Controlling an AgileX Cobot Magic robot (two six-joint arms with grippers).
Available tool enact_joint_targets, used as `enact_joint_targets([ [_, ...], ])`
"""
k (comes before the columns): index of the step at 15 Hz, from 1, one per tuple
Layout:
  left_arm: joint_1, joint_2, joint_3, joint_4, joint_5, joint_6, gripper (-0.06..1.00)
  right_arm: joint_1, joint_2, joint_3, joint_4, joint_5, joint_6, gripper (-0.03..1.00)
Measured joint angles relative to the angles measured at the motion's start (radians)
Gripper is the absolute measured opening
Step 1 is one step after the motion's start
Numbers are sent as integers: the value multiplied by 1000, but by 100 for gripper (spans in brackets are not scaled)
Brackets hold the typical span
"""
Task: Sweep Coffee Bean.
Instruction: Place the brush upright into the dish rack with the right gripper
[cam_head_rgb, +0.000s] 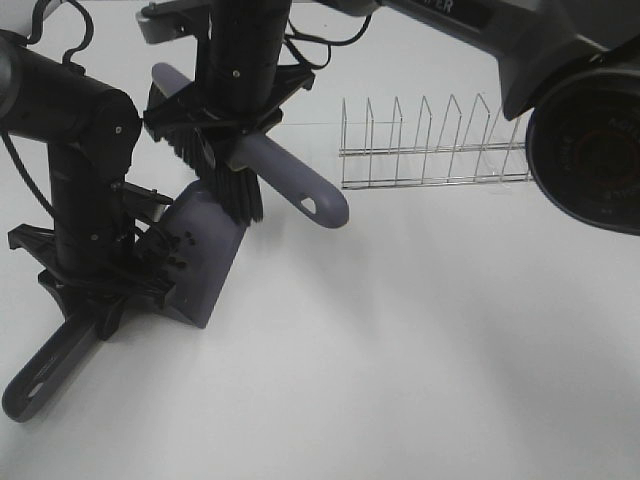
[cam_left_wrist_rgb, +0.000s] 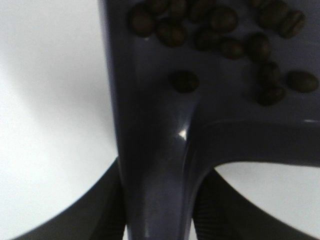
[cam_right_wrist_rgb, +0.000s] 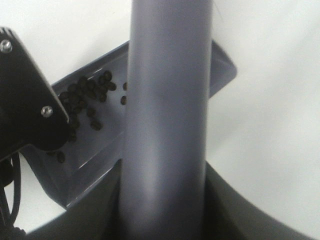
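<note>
All coffee bean (cam_head_rgb: 165, 255) lies in the dustpan (cam_head_rgb: 215, 235) near left tool (cam_head_rgb: 100, 300).

A plain white table (cam_head_rgb: 450, 350) filled the whole view, matte and softly lit. Its far side was brightest, and the surface dimmed to a pale grey toward the near right. On the far right stood 1 thin wire rack (cam_head_rgb: 430, 150), its upright loops in a row, with a faint shadow just in front of it.
</note>
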Motion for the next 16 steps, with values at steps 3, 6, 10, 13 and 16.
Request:
enact_joint_targets([
  [3,0,0,0,0,0,-3,33,1,-75,-34,-120,22,66,28],
  [6,-1,0,0,0,0,-5,33,-1,-136,-35,-220,32,66,28],
  [10,-1,0,0,0,0,-5,33,-93,-248,101,-122,34,80,28],
  [13,-1,0,0,-1,-3,-8,33,-224,-433,316,-21,39,78,28],
  [16,-1,0,0,-2,-3,-8,33,-275,-587,553,-36,39,62,28],
])
